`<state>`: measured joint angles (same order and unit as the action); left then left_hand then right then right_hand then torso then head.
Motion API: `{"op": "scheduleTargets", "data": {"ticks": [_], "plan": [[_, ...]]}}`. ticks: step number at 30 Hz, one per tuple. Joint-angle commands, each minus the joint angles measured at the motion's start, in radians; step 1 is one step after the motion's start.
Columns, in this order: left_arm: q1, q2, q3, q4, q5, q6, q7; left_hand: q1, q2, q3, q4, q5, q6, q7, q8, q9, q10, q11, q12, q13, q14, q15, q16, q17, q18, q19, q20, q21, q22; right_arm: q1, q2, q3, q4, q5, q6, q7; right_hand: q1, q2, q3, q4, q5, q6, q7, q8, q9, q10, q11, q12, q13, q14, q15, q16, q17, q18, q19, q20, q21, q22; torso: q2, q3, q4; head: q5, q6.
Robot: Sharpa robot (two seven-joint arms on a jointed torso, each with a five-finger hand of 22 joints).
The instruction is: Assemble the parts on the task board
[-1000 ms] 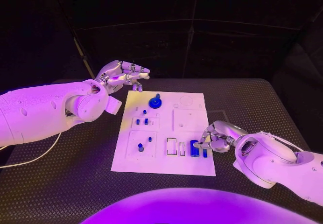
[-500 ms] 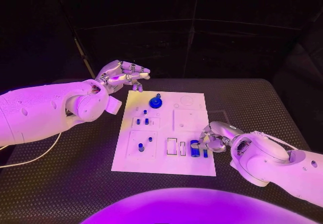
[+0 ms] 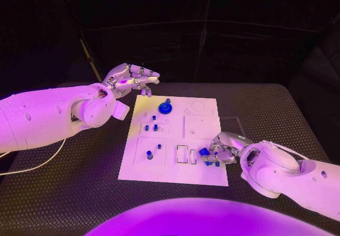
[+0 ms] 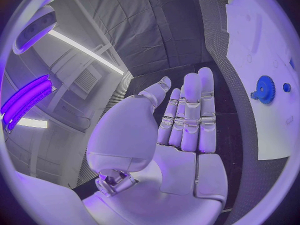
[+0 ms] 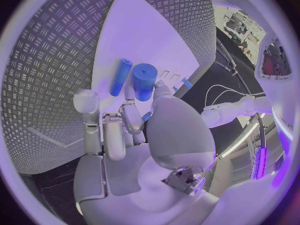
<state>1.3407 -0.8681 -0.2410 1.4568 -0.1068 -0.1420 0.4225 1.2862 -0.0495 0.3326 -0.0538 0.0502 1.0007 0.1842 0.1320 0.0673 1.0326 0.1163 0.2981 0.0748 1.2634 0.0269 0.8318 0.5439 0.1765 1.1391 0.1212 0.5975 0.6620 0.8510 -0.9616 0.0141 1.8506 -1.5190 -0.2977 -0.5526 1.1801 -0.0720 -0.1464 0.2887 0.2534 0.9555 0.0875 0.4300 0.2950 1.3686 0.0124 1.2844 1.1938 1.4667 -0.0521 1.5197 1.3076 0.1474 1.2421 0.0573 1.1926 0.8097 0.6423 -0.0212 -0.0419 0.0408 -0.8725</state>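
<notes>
The white task board [image 3: 198,172] lies in the middle of the table. My right hand [image 3: 221,147] is at the board's near right edge and pinches a thick blue cylinder [image 5: 144,82] between thumb and finger; the cylinder [image 3: 204,152] is tilted just above the board. A thinner blue peg [image 5: 120,76] lies on the board beside it. A blue gear [image 3: 165,107] stands at the board's far end, also seen as the gear [image 4: 265,89] past my left hand. My left hand [image 3: 134,78] hovers above the board's far left corner, and this hand [image 4: 181,135] has straight fingers that hold nothing.
Several small blue pegs [image 3: 151,128] stand in the board's left blocks, with another peg [image 3: 149,154] nearer me. Two pale slots [image 3: 186,155] lie left of the right hand. A white cable [image 3: 35,164] runs over the black table at the left.
The right hand has edged in over the board's near right edge and tipped the thick blue cylinder up from where it lay. The left hand has stayed in place.
</notes>
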Motion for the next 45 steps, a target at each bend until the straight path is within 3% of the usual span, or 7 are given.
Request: {"op": "scheduleTargets", "data": {"ticks": [1,9,13,25,33,37,45], "plan": [[0.002,0.0,0.001,0.002,0.004,0.012,-0.003,-0.001,0.003,-0.005,-0.002,-0.001,-0.005,0.005,-0.005,-0.001,-0.004,0.0,0.005,0.0,-0.005,0.001,-0.006,-0.001,0.006,-0.002,0.007,-0.007,-0.001,0.0,0.01,-0.003,-0.012,-0.014,0.034,-0.006,0.002,0.006,-0.006,0.0,-0.004,-0.008,-0.001,0.004,0.0,0.001,-0.002,0.005,0.001,0.078,-0.004,0.001,0.129,-0.015,-0.004,-0.003,-0.003,-0.002,-0.001,0.0007,0.0007,0.0,0.0],[0.002,-0.001,0.001,0.003,0.004,0.016,-0.006,-0.002,0.003,-0.006,-0.001,-0.001,-0.005,0.006,-0.006,-0.001,-0.005,0.0,0.005,0.0,-0.005,0.001,-0.006,-0.002,0.006,-0.001,0.007,-0.007,-0.002,-0.003,0.033,-0.004,-0.032,-0.031,0.047,-0.011,0.031,0.016,-0.01,-0.003,0.012,-0.022,0.001,0.016,0.011,-0.003,-0.001,0.003,0.005,0.077,-0.003,0.0,0.127,-0.014,-0.007,-0.002,-0.006,-0.004,-0.001,-0.0011,-0.001,-0.001,0.0],[0.002,-0.001,0.001,0.004,0.004,0.018,-0.007,-0.002,0.003,-0.006,-0.001,-0.001,-0.005,0.006,-0.006,-0.001,-0.005,0.0,0.005,0.0,-0.005,0.001,-0.006,-0.002,0.006,-0.001,0.007,-0.007,-0.002,-0.005,0.035,-0.004,-0.03,-0.033,0.025,-0.012,0.049,0.028,-0.015,-0.005,0.047,-0.026,0.0,0.028,0.022,0.001,-0.001,0.008,0.015,0.078,-0.003,0.001,0.131,-0.014,-0.006,-0.002,-0.005,-0.002,-0.001,-0.0004,-0.0014,0.0,0.0],[0.002,-0.007,0.001,0.006,0.004,0.02,-0.008,-0.002,0.002,-0.007,-0.001,-0.001,-0.006,0.006,-0.006,-0.001,-0.006,0.0,0.005,0.0,-0.006,0.001,-0.006,-0.002,0.006,-0.001,0.008,-0.008,-0.002,-0.005,-0.015,-0.003,0.061,0.03,-0.163,-0.007,0.098,0.052,-0.032,-0.006,0.23,-0.032,-0.004,0.055,0.045,0.023,-0.006,0.031,0.057,0.083,-0.007,0.011,0.158,-0.018,0.006,-0.006,0.009,0.02,-0.001,0.0,-0.002,-0.004,0.0],[0.002,-0.007,0.001,0.005,0.004,0.021,-0.008,-0.002,0.003,-0.007,-0.001,-0.001,-0.007,0.006,-0.006,-0.001,-0.007,0.001,0.005,0.0,-0.006,0.002,-0.006,-0.002,0.006,-0.001,0.008,-0.008,-0.002,-0.005,-0.029,0.001,0.114,0.076,-0.251,0.015,0.102,0.059,-0.035,-0.003,0.264,-0.027,-0.007,0.06,0.049,0.034,-0.009,0.045,0.077,0.085,-0.009,0.015,0.167,-0.019,0.009,-0.007,0.012,0.027,0.0,-0.0001,-0.0004,-0.004,0.0],[0.002,-0.007,0.001,0.006,0.004,0.021,-0.008,-0.002,0.003,-0.007,-0.001,-0.001,-0.007,0.006,-0.006,-0.001,-0.007,0.001,0.005,0.0,-0.006,0.002,-0.006,-0.002,0.006,-0.001,0.008,-0.008,-0.002,-0.005,-0.015,0.002,0.117,0.098,-0.251,0.019,0.102,0.061,-0.036,-0.002,0.267,-0.025,-0.008,0.061,0.049,0.036,-0.009,0.046,0.079,0.085,-0.009,0.015,0.168,-0.019,0.01,-0.007,0.013,0.028,0.0,-0.0004,-0.0003,-0.003,0.0],[0.002,-0.004,0.001,0.007,0.004,0.023,-0.009,-0.002,0.003,-0.007,-0.001,-0.001,-0.007,0.006,-0.006,-0.001,-0.007,0.001,0.005,0.0,-0.006,0.002,-0.006,-0.002,0.006,-0.001,0.008,-0.008,-0.002,-0.004,0.052,0.003,0.076,0.143,-0.18,0.006,0.082,0.071,-0.044,0.003,0.266,-0.019,-0.01,0.063,0.051,0.033,-0.01,0.041,0.075,0.085,-0.01,0.014,0.165,-0.019,0.009,-0.008,0.013,0.027,0.001,-0.0005,0.002,0.0,0.0]]}}
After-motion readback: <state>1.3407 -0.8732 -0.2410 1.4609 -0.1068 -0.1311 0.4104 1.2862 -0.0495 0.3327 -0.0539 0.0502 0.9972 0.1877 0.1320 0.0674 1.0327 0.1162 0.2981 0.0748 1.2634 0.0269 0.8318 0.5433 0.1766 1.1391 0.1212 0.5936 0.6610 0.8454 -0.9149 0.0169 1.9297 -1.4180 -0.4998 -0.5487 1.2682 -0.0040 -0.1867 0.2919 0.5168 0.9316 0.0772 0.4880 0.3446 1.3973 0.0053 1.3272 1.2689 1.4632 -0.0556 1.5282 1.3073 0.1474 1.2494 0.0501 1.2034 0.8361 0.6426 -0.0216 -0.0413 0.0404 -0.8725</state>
